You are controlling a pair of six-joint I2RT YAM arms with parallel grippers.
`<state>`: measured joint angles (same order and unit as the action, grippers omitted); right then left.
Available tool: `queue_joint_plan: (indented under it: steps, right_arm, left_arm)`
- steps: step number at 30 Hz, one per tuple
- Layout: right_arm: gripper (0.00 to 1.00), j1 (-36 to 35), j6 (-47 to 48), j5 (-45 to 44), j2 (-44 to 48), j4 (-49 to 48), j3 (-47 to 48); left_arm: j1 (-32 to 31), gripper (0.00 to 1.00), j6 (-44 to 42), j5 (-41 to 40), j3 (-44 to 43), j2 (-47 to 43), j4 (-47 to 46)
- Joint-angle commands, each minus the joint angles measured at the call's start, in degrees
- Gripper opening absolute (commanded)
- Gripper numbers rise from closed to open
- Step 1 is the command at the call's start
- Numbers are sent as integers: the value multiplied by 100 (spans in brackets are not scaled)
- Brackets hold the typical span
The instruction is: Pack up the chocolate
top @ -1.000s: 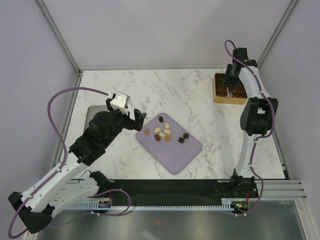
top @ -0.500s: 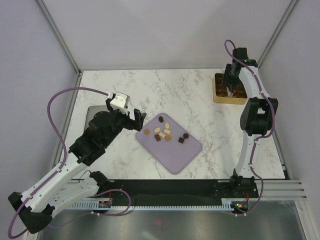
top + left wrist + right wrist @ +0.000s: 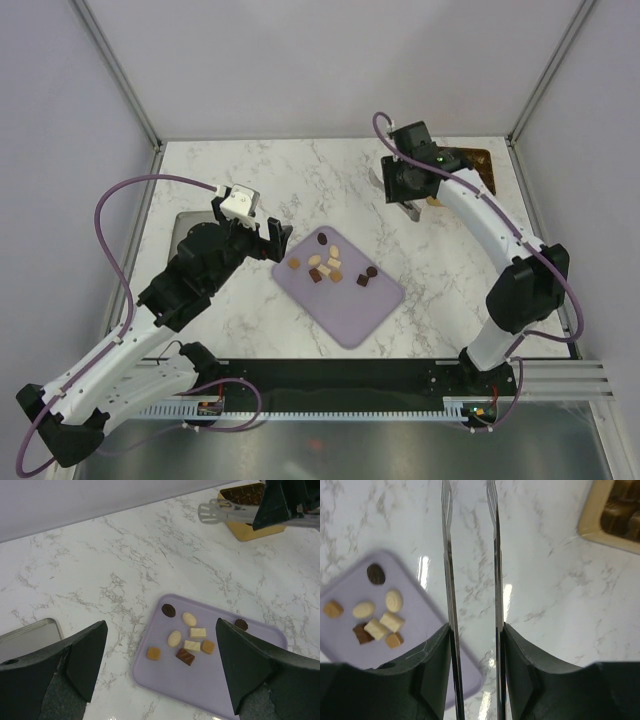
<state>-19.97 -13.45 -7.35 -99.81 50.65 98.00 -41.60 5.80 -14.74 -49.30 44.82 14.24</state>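
Observation:
Several chocolate pieces (image 3: 325, 262), dark, tan and cream, lie in a cluster on the lilac mat (image 3: 352, 300). They also show in the left wrist view (image 3: 187, 641) and the right wrist view (image 3: 375, 617). My left gripper (image 3: 272, 240) hangs open and empty over the mat's left edge (image 3: 160, 625). My right gripper (image 3: 402, 188) is shut on metal tongs (image 3: 470, 555), above the marble between the mat and the gold tray (image 3: 478, 163). The tongs' tips (image 3: 210, 512) hold nothing. A brown insert with compartments sits in the gold tray (image 3: 615, 515).
A grey metal tray (image 3: 185, 225) lies at the table's left, partly under my left arm. The enclosure's frame posts and walls ring the marble table (image 3: 300, 180).
My right arm has swung left from over the gold tray to the marble near the mat, with the tongs in it. The left arm has not moved.

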Motion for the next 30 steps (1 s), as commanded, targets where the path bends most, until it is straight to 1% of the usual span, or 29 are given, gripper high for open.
queue_joint_plan:
  steps: [1,2,8,14,16,20,24,30]
  right_arm:
    - [50,-384,-34,-29,610,-29,-814]
    - [50,-464,-69,-38,916,-64,-1000]
    - [49,-1403,-359,128,2033,41,-2231]
    - [49,-2036,-790,121,2851,357,-3154]
    - [49,-2081,-887,-37,3098,463,-3373]
    - [48,-2116,-1028,76,3371,498,-3690]
    - [48,-2134,-1072,217,3477,472,-4007]
    - [48,-2134,-1080,278,3556,252,-4227]
  left_arm:
    - [-23,97,-255,-90,-18,-61,-158]
    - [-14,97,-255,-99,-10,-61,-158]
    - [-23,97,-255,-108,-1,-35,-167]
    - [-23,97,-246,-99,8,-26,-167]
    - [-23,97,-255,-90,-1,-8,-167]
    - [-14,97,-246,-46,-10,9,-158]
    - [-23,97,-246,-38,-1,1,-167]
    - [-23,97,-255,-29,-10,62,-150]
